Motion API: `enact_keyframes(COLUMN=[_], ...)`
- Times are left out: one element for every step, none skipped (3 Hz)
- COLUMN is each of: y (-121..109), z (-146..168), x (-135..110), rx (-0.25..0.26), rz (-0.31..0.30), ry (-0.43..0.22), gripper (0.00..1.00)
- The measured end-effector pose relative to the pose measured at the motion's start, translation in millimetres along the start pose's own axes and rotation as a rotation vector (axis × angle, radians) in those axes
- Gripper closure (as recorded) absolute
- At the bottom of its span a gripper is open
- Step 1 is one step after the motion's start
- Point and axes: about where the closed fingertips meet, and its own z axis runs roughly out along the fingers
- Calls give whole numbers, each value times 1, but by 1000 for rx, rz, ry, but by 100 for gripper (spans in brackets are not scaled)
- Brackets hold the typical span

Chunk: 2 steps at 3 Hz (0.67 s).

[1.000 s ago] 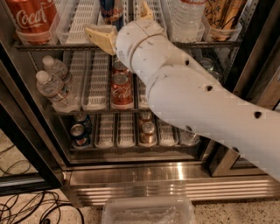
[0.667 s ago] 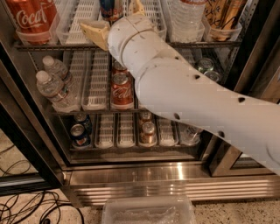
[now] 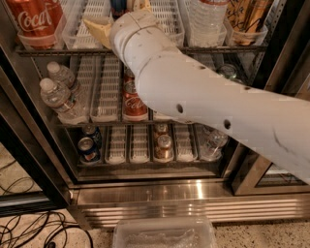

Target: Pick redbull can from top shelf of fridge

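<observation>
Your fridge (image 3: 184, 193) fills the view, and the arm (image 3: 203, 97) reaches in from 4 o'clock toward 11 o'clock. Up at 12 o'clock, at the top shelf (image 3: 218, 48), the gripper (image 3: 117, 13) is spread wide and holds nothing. One finger (image 3: 99, 29) lies at 8 o'clock of the redbull can (image 3: 118, 6), the other at 2 o'clock. The can stands in its lane on that shelf, mostly cut off by the view's upper edge. I judge your reach nearly done. Closing on the can, lifting it and drawing it out are left.
</observation>
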Motion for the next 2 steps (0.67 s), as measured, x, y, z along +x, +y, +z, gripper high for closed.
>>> enact_keyframes(y=[-12,-25], z=[6,8], x=[3,6], rx=[42,85], rz=[7,20], ry=[12,23], gripper=[24,43])
